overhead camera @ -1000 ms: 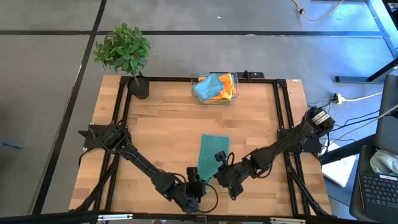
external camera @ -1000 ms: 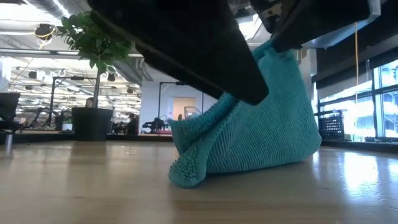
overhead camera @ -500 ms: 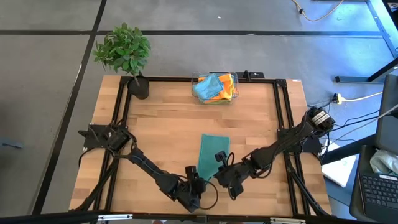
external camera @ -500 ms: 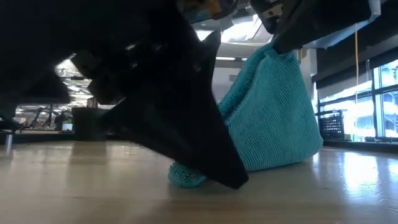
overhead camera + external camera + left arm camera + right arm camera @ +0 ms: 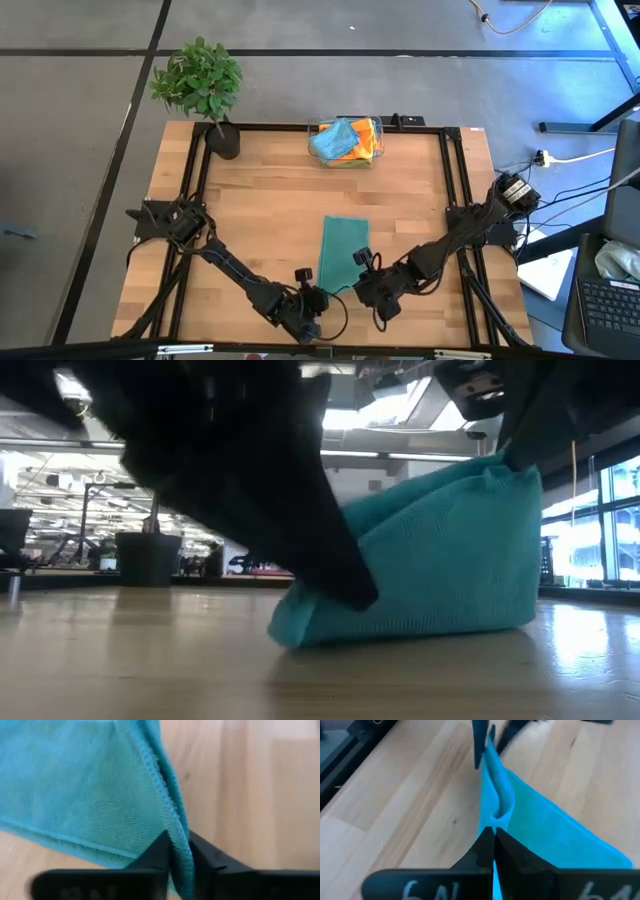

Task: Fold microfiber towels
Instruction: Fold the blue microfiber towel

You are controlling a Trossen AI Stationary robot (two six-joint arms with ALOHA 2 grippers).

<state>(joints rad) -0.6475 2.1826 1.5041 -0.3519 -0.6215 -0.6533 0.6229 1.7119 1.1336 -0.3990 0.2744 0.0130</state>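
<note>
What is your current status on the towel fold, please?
Left gripper closing and right gripper shut on teal towel near edge, lifted off table. Nothing in the way.

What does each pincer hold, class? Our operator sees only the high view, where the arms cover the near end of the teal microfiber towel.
Observer: The left pincer is closing on the hemmed edge of the teal microfiber towel; the left wrist view shows the cloth between its fingers.
Operator: And the right one?
Observer: The right pincer is shut on the towel's edge, seen in its own wrist view.
Operator: Is the towel flat on the wooden table?
Observer: No. The low view shows its near end lifted off the wooden table and bulging, with only the bottom fold touching.
</note>
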